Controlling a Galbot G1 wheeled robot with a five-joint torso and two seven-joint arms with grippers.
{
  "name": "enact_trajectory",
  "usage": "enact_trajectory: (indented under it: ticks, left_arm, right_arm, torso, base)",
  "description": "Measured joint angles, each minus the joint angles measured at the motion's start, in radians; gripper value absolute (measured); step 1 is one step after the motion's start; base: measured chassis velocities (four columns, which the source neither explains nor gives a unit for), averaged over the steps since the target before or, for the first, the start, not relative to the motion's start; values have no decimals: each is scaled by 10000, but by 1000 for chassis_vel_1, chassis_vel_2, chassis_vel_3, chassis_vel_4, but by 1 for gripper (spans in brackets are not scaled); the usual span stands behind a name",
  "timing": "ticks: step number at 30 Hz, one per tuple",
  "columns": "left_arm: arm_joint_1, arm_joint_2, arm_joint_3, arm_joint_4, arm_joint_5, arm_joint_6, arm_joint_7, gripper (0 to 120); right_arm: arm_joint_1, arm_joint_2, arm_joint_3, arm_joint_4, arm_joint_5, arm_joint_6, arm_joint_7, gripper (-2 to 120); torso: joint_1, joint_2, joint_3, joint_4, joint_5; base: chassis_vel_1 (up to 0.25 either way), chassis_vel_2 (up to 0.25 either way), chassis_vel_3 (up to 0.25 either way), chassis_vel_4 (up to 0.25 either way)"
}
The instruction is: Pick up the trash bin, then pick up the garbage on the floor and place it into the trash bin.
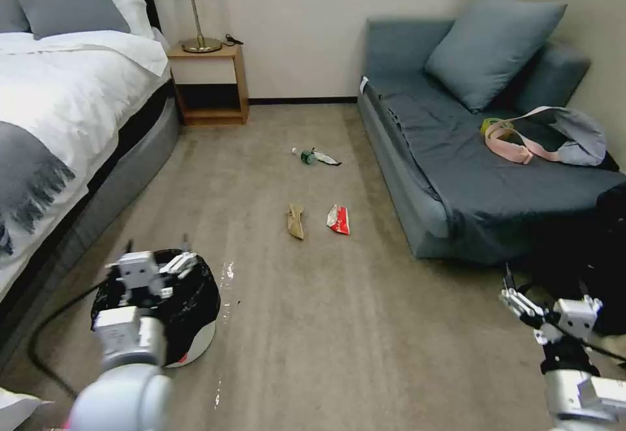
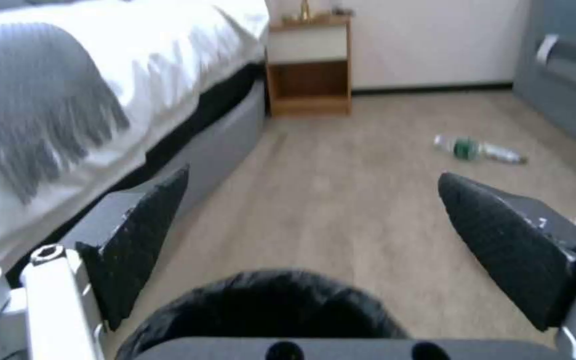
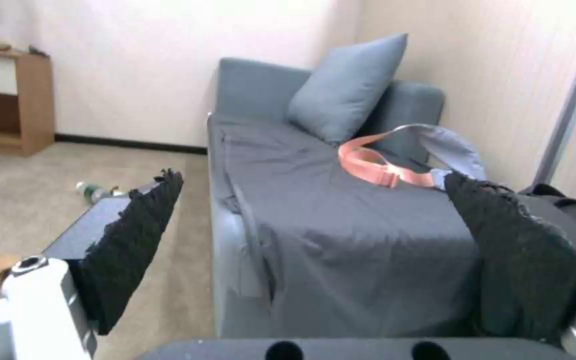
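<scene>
Spread wide, left gripper [image 1: 156, 256] hovers over the trash bin [image 1: 189, 317] on beige carpet [image 1: 313, 326]; right gripper [image 1: 544, 294] likewise spread.

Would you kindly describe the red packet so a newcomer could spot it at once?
Start at the grey sofa and look to the carpet off its near corner. Two pieces lie side by side there; the red packet is nearer the sofa, red and white, unlike the tan wrapper.

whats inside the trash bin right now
The trash bin shows a crinkly black liner. The left gripper hangs open over its rim and the arm covers most of the opening, so whether anything lies inside cannot be told.
</scene>
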Motion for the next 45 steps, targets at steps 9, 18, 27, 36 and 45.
enact_trajectory:
  ticks: [9,18,27,36,45]
  left_arm:
    - [-41,1720,-1228,904,-2378,1921,-268,100]
    - [-116,2713,-1566,1764,-4553,3206,-1394,100]
    - [-502,3301,-1703,2381,-5721,3553,-2017,100]
    - [-1054,3701,-1619,3410,-6299,3647,-2307,100]
    - [-1242,3674,-1194,4044,-6334,3638,-2290,100]
  right_arm:
    - [-63,-995,94,190,741,-970,-43,100]
    - [-359,-1131,-341,367,444,-966,-150,100]
    - [-428,-1091,-794,259,81,-825,-160,100]
    - [-279,-1301,-996,-130,73,-733,-166,100]
    - [-152,-1713,-1011,-323,268,-756,-166,100]
  torso:
    - [0,0,0,1,2]
    - [0,-1,0,1,2]
    - [0,-3,0,0,2]
    - [0,-2,0,1,3]
    - [0,-2,0,1,3]
  base:
    - [0,0,0,0]
    - [0,0,0,0]
    - [0,0,0,0]
    - [0,0,0,0]
    - [0,0,0,0]
